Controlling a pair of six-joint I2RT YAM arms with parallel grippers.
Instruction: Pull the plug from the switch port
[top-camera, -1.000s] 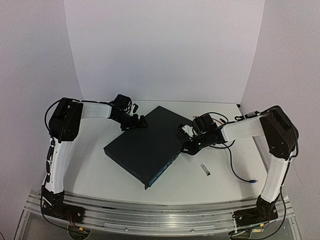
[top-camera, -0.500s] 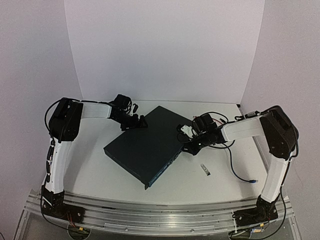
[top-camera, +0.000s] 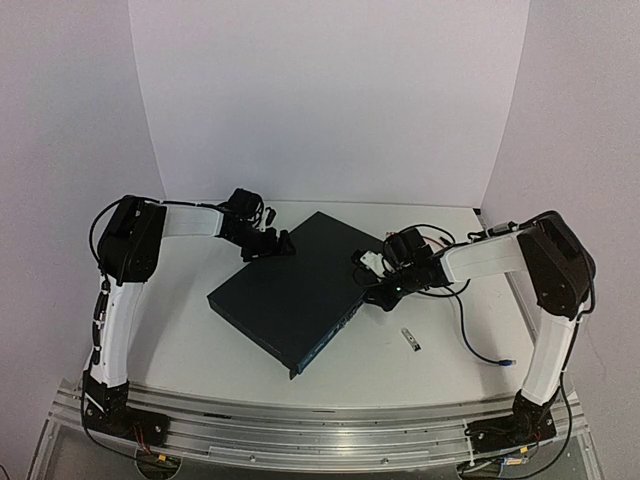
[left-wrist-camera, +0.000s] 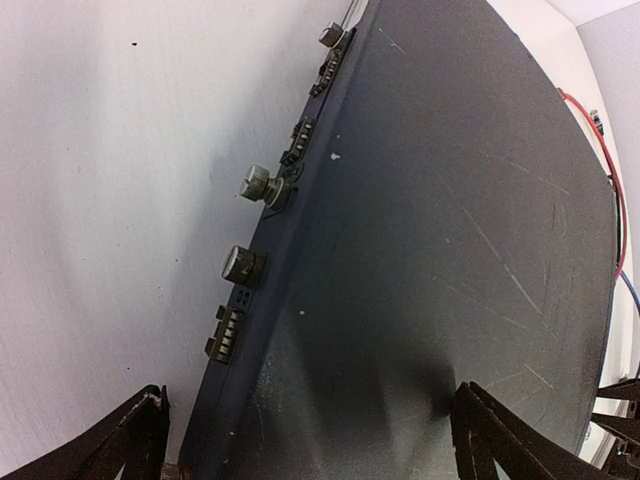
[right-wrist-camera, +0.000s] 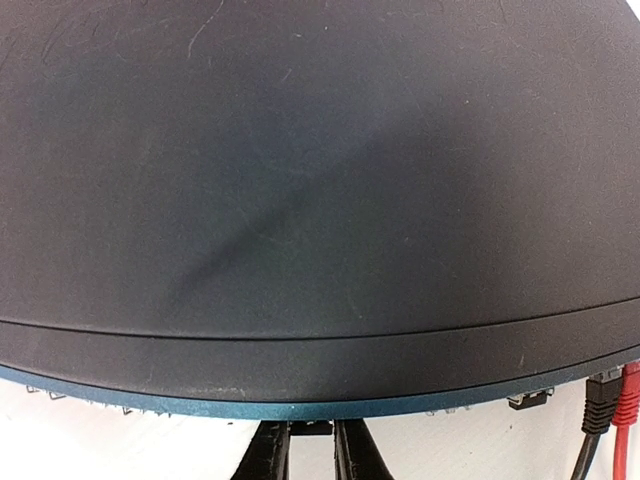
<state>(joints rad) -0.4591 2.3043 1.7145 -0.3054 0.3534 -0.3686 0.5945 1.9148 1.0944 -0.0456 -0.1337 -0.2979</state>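
The switch (top-camera: 295, 295) is a flat dark box lying askew on the table. Its blue-edged port face points to the front right. My right gripper (top-camera: 379, 293) is at that face. In the right wrist view its two fingers (right-wrist-camera: 268, 452) stand close together under the blue edge (right-wrist-camera: 300, 408), shut on a small dark plug (right-wrist-camera: 311, 428), most of it hidden below the edge. My left gripper (top-camera: 283, 243) is at the switch's back left edge. In the left wrist view its fingers (left-wrist-camera: 140, 440) are spread wide over the switch's top (left-wrist-camera: 440, 230), one on each side.
A black plug (right-wrist-camera: 600, 392) and a red plug (right-wrist-camera: 630, 385) sit in ports to the right. Knobs (left-wrist-camera: 256, 182) stick out of the switch's back face. A small metal module (top-camera: 409, 339) and a loose blue cable (top-camera: 480, 348) lie on the table at the front right.
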